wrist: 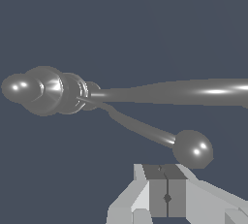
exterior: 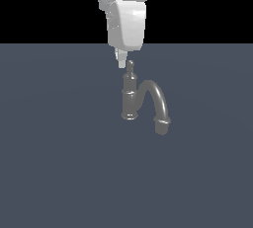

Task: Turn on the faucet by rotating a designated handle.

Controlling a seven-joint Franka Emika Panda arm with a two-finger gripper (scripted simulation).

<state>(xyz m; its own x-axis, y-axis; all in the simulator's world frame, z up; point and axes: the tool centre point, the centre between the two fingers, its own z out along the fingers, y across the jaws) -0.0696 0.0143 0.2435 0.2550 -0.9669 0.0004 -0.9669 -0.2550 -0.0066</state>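
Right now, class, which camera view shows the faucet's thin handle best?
The wrist view: the handle runs in full from the faucet body to its ball tip, just beyond the end effector. In the exterior view the handle cannot be made out; only the body, finial and thick spout appear.

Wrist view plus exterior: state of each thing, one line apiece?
faucet: upright on the floor, arched spout curving to the exterior view's right.
handle: free, nothing gripping it; ball tip just ahead of the fingertips.
gripper: shut, pads together, empty, beside the handle's ball tip.
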